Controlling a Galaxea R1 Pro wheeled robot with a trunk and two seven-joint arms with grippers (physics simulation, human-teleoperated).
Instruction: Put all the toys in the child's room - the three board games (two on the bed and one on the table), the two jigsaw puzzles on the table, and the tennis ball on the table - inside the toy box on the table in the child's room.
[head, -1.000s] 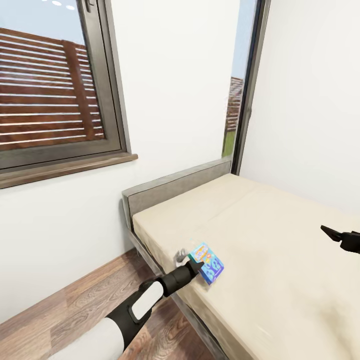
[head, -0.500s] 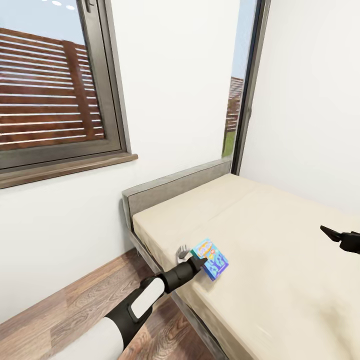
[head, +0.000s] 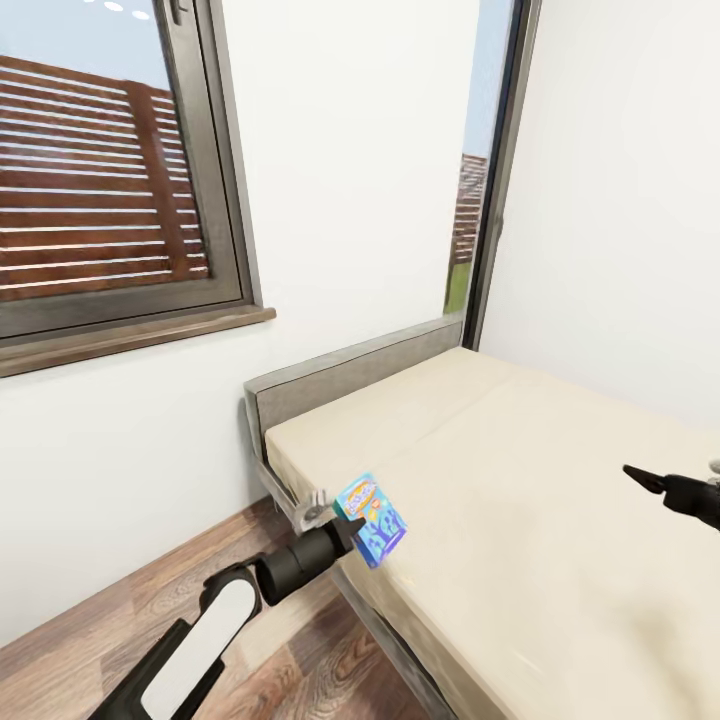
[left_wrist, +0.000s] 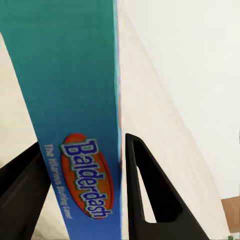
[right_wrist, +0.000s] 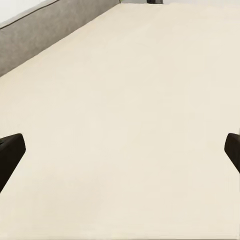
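Note:
A blue-purple board game (head: 371, 519) hangs tilted over the bed's near-left edge, with my left gripper (head: 348, 522) shut on it. In the left wrist view the box (left_wrist: 75, 100) reads "Balderdash" and sits between the two black fingers (left_wrist: 150, 195). The bed (head: 540, 520) has a beige mattress and a grey headboard (head: 345, 372). My right gripper (head: 648, 482) hovers open over the mattress at the right. In the right wrist view its fingertips (right_wrist: 10, 155) stand wide apart over bare mattress (right_wrist: 125, 100).
A dark-framed window (head: 110, 180) with a wooden sill fills the left wall. A narrow tall window (head: 480, 180) stands behind the headboard. A strip of wood plank floor (head: 150, 610) runs between the wall and the bed.
My left arm has drawn back to the left with the board game, carrying it from over the mattress to its edge. The right gripper has edged slightly left.

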